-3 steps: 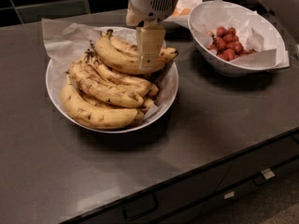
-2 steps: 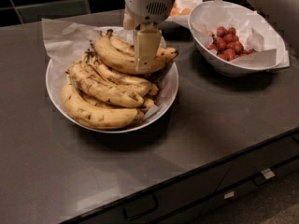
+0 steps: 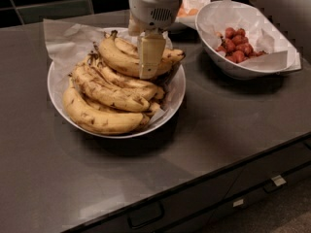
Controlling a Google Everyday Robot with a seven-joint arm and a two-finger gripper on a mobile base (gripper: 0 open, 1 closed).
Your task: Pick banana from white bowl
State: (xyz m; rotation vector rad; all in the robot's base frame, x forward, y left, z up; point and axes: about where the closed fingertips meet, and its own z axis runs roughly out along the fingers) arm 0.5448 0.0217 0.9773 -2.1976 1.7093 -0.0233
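Observation:
The white bowl (image 3: 57,97), wide, shallow and lined with crinkled white paper, stands at the left of the dark counter and holds a pile of several bananas. The banana (image 3: 120,58), plump, curved and yellow with a dark stem end, lies on top of the pile toward the back. My gripper (image 3: 149,68) comes down from above, right at this top banana's middle, and its near side covers part of the fruit. Slimmer, brown-streaked bananas (image 3: 109,89) lie below and in front of it.
A deeper white bowl of red fruits (image 3: 236,43) stands at the back right on paper. Another bowl with orange fruits (image 3: 187,11) is partly hidden behind my gripper. The counter's front edge with drawer handles (image 3: 146,215) runs along the bottom.
My gripper has shifted slightly to the left over the top banana. The bananas and the bowls have not visibly moved.

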